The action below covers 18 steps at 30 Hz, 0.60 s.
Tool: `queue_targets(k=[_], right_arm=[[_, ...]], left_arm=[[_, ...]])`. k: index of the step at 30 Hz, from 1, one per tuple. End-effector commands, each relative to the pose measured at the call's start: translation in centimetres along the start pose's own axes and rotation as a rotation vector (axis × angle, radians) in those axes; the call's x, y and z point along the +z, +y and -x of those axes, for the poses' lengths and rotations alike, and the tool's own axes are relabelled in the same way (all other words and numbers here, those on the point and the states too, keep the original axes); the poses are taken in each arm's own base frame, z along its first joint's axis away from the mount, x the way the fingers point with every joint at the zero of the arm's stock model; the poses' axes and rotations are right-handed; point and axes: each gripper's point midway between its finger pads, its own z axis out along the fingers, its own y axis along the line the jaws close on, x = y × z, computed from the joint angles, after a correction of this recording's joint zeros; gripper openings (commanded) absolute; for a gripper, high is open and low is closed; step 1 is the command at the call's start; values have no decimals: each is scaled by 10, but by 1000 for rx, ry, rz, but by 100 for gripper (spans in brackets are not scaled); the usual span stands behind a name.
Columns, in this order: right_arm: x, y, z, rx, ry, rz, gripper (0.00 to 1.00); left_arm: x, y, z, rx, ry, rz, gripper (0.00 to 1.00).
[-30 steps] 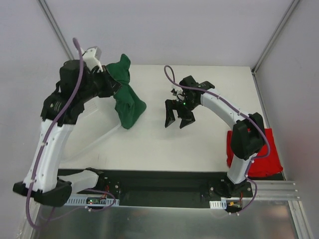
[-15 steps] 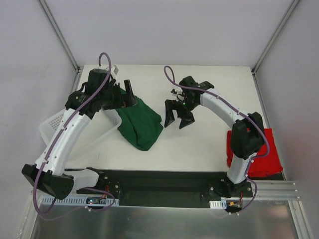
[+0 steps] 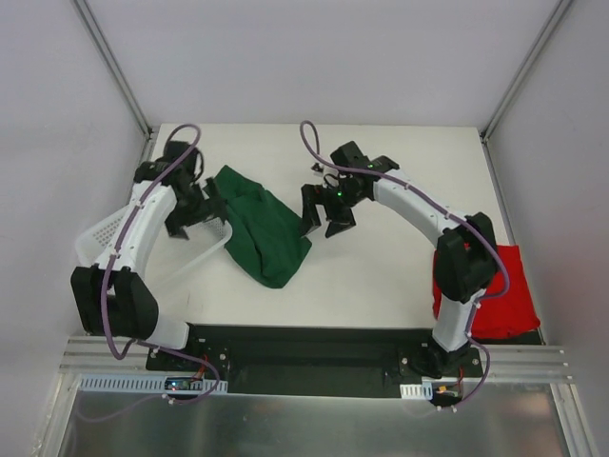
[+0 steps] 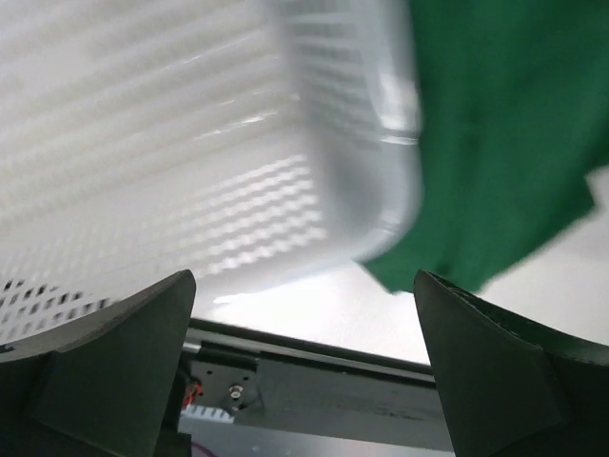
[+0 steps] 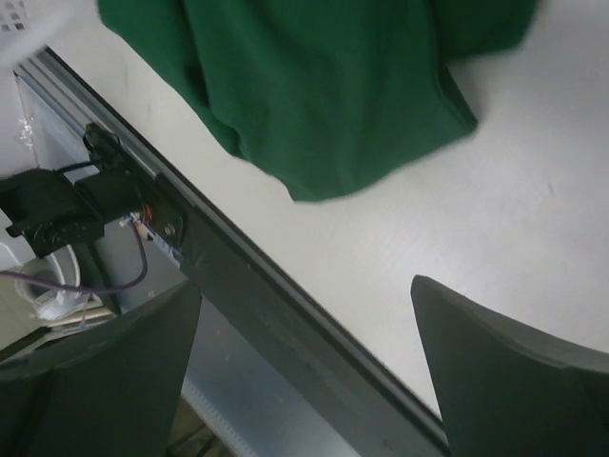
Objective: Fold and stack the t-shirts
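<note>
Between the left claw (image 3: 200, 217) and right claw (image 3: 324, 224), both spread, lies the green t-shirt (image 3: 265, 230), seemingly ungripped.

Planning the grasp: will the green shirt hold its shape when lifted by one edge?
Probably not: the green shirt lies crumpled in soft folds, so it should droop limply. Being thin cloth, it is likely light, and pushing would probably bunch it.

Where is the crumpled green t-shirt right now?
In the top view, the crumpled green t-shirt lies on the white table, left of centre, between the white plastic basket and the right gripper.
</note>
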Motion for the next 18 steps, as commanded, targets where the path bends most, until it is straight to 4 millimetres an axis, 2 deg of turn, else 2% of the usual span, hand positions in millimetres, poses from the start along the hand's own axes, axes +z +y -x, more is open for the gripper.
queue_targets(k=[1,2,4,5,6,7,8,11,14,16,17,18], right_arm=[[11,49,42,-227,-49,19,96],[31,48,38,-248,-3,-11,96],[39,44,46,-311,-9,-121,96],[56,32,45,-310,31,-158,96],[62,28,44,-320,49,-185,96],[68,19,39,-328,77,-244,96],[82,7,32,-318,122,-265,96],[103,-10,7,-329,213,-323,97],[115,-21,-11,-380,264,-399,99],[118,-30,-21,-403,301,-459,81],[117,-34,-22,-403,308,-478,56],[116,-44,-27,-393,327,-511,41]], left_arm=[[10,51,-32,-182,83,-12,99],[12,57,-39,-182,90,-6,99],[15,63,-44,-187,102,-14,99],[16,62,-51,-192,119,-39,99],[18,60,-52,-192,120,-58,99],[19,60,-55,-200,124,-70,99],[21,63,-63,-206,133,-69,99],[24,62,-72,-211,151,-93,99],[23,59,-75,-210,149,-118,99],[21,57,-74,-206,144,-130,99],[20,55,-72,-204,136,-139,99],[19,55,-71,-201,132,-144,99]])
